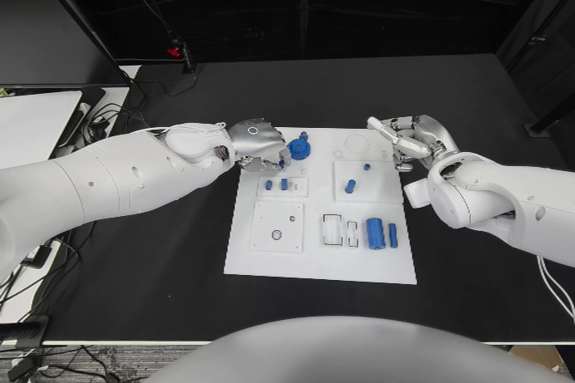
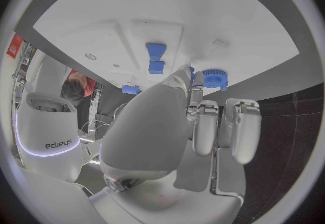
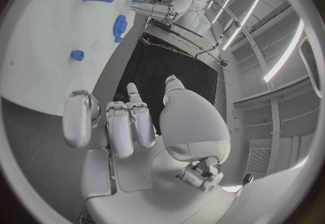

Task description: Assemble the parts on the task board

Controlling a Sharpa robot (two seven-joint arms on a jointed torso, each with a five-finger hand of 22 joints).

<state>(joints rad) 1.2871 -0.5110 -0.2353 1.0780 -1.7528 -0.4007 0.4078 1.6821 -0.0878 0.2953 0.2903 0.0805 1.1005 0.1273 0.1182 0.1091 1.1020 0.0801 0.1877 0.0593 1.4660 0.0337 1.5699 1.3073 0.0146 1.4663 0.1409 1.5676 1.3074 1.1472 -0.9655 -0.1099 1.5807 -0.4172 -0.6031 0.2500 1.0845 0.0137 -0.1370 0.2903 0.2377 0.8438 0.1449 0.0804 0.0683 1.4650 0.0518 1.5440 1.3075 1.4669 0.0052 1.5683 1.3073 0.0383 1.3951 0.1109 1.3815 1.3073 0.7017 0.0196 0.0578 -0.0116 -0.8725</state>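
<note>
I see my left hand (image 1: 254,142) at the task board (image 1: 321,262)'s far-left corner, beside the blue gear (image 1: 298,148), grip unclear; my right hand (image 1: 411,136) hovers open, holding nothing.

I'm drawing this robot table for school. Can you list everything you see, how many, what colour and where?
task board: one, white, in the middle of the black table.
gear: one, blue, at the board's far edge, right by the left hand's fingers; I cannot tell if they touch it.
small pegs: two, blue, standing side by side in the board's far left part.
short pegs: two, blue, in the far right part, one behind the other.
cylinders: two, blue, a thick one and a thin one, lying side by side near the board's right edge.
table: one, black.
left hand: one, silver, over the board's far left corner.
right hand: one, silver, beyond the board's far right corner, holding nothing.
</note>
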